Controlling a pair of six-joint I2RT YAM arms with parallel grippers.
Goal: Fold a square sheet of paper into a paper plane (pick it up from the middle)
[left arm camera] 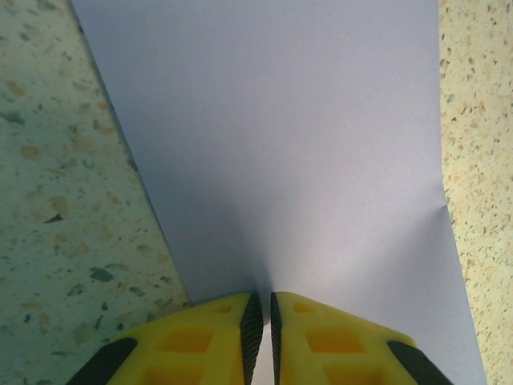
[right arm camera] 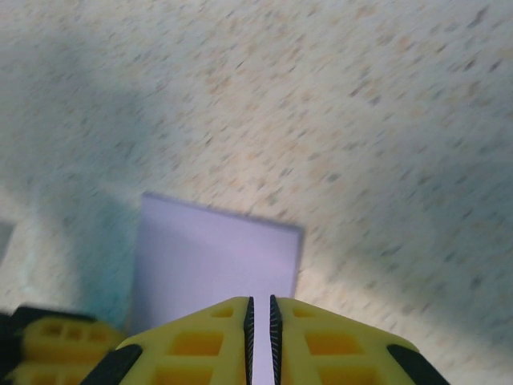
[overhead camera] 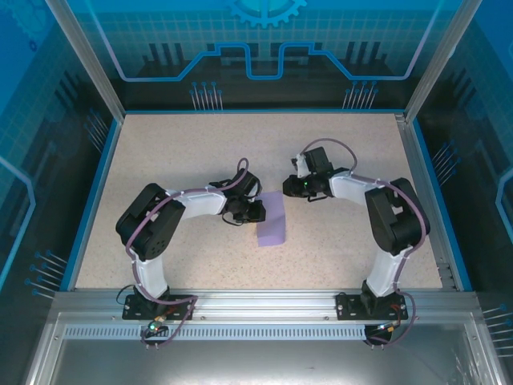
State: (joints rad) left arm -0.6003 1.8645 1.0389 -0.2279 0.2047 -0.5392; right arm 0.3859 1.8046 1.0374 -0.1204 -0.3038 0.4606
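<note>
The purple sheet of paper (overhead camera: 272,226) is in the middle of the speckled table (overhead camera: 160,160), between the two arms. The left gripper (left arm camera: 261,303) has its yellow fingers (left arm camera: 200,333) squeezed almost all the way together, and one edge of the paper (left arm camera: 280,144) is pinched in the thin gap between them. The right gripper (right arm camera: 260,305) is squeezed nearly closed too, but it holds nothing, and the other end of the paper (right arm camera: 216,245) lies in front of it.
</note>
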